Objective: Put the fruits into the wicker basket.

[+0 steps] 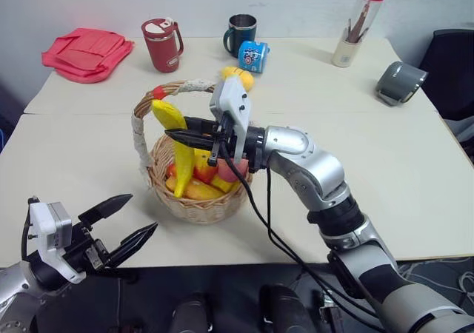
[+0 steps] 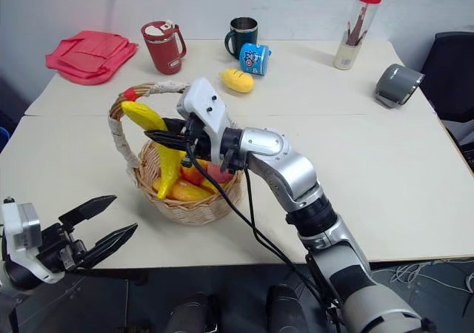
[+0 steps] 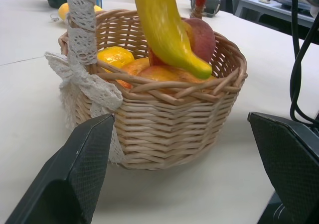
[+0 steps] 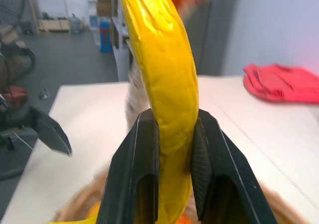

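Red mug (image 1: 162,44), blue can (image 1: 252,55) behind basket (image 1: 196,200).

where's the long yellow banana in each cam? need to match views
Left eye: long curved yellow banana centre-left, over the round tan wicker basket.
Right eye: left of centre, over the basket.
Left wrist: top centre, tip inside the basket.
Right wrist: centre, clamped between the right gripper fingers.
Shared landmark: the basket.

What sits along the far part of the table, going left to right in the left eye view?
Red folded bag → red mug → dark green mug → blue can lying on its side → white pen cup with a tall red-capped tube → grey mug.
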Tool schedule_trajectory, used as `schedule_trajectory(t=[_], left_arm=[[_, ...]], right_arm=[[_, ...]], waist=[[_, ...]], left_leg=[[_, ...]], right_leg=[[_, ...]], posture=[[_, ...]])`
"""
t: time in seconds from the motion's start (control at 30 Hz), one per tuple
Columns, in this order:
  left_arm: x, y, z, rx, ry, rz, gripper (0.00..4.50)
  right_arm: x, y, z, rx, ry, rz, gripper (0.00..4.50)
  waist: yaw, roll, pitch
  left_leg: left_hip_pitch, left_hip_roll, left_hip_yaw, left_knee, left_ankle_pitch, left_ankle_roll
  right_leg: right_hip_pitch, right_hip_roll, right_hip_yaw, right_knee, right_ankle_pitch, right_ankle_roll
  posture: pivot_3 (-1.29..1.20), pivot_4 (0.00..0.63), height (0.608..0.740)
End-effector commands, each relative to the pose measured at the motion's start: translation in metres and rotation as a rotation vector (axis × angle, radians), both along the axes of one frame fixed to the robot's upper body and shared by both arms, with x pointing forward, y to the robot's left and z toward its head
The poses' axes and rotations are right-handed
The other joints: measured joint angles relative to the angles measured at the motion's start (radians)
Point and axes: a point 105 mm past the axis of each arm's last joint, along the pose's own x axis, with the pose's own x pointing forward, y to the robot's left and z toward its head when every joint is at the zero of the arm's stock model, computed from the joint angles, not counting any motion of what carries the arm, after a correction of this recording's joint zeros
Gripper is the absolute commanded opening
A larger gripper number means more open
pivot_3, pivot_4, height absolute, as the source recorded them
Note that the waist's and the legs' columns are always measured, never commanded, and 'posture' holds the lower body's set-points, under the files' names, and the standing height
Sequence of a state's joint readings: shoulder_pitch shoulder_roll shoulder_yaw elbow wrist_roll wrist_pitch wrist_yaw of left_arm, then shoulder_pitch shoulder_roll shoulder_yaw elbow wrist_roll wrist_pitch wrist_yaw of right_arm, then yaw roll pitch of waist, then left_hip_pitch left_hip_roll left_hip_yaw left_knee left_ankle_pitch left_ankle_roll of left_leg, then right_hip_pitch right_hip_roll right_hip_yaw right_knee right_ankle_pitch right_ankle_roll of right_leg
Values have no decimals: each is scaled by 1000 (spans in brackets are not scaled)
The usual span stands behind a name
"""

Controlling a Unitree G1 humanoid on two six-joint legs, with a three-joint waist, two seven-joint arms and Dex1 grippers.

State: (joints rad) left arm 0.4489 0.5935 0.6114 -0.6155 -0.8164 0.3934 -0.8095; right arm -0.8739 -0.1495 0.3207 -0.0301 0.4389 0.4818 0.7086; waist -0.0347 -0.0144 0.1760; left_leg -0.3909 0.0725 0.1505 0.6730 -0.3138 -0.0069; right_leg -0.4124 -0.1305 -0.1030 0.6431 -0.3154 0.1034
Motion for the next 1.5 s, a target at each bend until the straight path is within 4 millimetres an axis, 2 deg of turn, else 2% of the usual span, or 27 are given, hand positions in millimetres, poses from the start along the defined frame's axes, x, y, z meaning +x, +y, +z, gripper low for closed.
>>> schedule_trajectory(t=[0.03, 0.17, 0.23, 0.3, 0.37, 0.57, 0.63, 0.73, 0.8, 0.87, 1.0, 1.07, 1.17, 1.23, 1.37, 1.5], left_arm=[[-1, -3, 9, 7, -49, -8, 4500], [1, -5, 11, 7, -60, -16, 4500], [2, -6, 12, 7, -63, -20, 4500], [1, -5, 11, 6, -52, -26, 4500], [1, -4, 10, 3, -39, -34, 4500], [2, 0, 13, 7, -44, -35, 4500], [3, 1, 13, 8, -45, -35, 4500], [5, -1, 11, 8, -45, -43, 4500], [5, -3, 12, 4, -52, -49, 4500], [5, -3, 13, 1, -56, -48, 4500], [0, 1, 12, 13, -48, -35, 4500], [-3, 6, 13, 20, -51, -21, 4500], [-9, 12, 17, 7, -43, -14, 4500], [-11, 13, 19, -2, -30, -25, 4500], [-9, 4, 30, -73, -22, -84, 4500], [-8, -5, 39, -71, -23, -136, 4500]], right_arm=[[-3, 0, -9, -41, 23, 28, 1730], [-3, -6, -2, -26, 32, 41, 3114], [-14, -12, 4, -15, 70, 148, 3763], [-32, -27, 7, -5, 136, 317, 4484], [-42, -44, 2, -50, 125, 410, 4484], [-46, -83, 2, -60, 163, 444, 4484], [-39, -87, -6, -91, 172, 380, 4484], [-33, -84, -16, -114, 120, 303, 4484], [-41, -86, 2, 5, 101, 337, 4484], [-46, -97, 14, 90, 105, 352, 4484], [-51, -131, 9, 50, 130, 323, 4484], [-45, -152, 1, 7, 133, 239, 4484], [-20, -189, -15, -41, 76, 40, 4484], [-7, -198, -20, -35, 43, -26, 4484], [21, -179, -22, -32, -58, -30, 4484], [27, -141, -18, -32, -34, 149, 4484]], waist=[[0, 0, 0], [0, 0, 0], [0, 0, 0], [0, 0, 0], [3, 0, 0], [3, 0, 0], [2, 0, 0], [0, 0, 0], [1, 0, 0], [3, 1, 1], [11, -1, 0], [11, -1, 0], [6, -1, 0], [1, -1, 0], [-17, 1, 1], [-22, 2, 2]], left_leg=[[0, 0, 0, 0, 0, 0], [0, 0, 0, 0, 0, 0], [0, 0, 0, 0, 0, 0], [0, 0, 0, -1, 0, 0], [0, 0, 0, -1, -1, 1], [0, 0, 0, -1, -2, 3], [0, 0, 0, -2, -2, 2], [1, 0, 1, -3, -1, 1], [1, 0, 1, -4, -1, 0], [1, 0, 1, -4, 0, 0], [0, -1, -1, -4, -1, 2], [0, -3, -1, -4, -3, 4], [0, -4, 0, -4, -3, 5], [1, -3, 2, -4, -3, 5], [3, -1, 4, -5, 0, 1], [3, 1, 3, -7, 3, -2]], right_leg=[[0, 0, 0, 0, 0, 0], [0, 0, 0, 0, 0, 0], [0, 0, 0, 0, 0, 0], [0, 0, 0, -1, 0, 0], [0, 0, 0, -2, 0, 0], [1, -1, -1, -7, 0, 0], [1, 0, -1, -7, 0, 0], [1, 0, -1, -8, 0, 0], [0, 0, -1, -8, 0, 0], [0, 0, -1, -8, 0, 0], [1, -1, -1, -9, 0, 0], [3, -3, -1, -12, 0, 1], [4, -3, -1, -16, 1, 2], [4, -3, -1, -16, 1, 3], [4, 0, -1, -14, 1, 3], [1, 1, -1, -11, 1, 2]], posture=[[0, 150, 740], [0, 150, 740], [0, 150, 740], [0, 150, 740], [0, 150, 740], [0, 150, 740], [0, 150, 740], [0, 150, 740], [0, 150, 740], [0, 150, 740], [0, 150, 740], [0, 150, 740], [0, 150, 740], [0, 150, 740], [0, 150, 740], [0, 150, 740]])
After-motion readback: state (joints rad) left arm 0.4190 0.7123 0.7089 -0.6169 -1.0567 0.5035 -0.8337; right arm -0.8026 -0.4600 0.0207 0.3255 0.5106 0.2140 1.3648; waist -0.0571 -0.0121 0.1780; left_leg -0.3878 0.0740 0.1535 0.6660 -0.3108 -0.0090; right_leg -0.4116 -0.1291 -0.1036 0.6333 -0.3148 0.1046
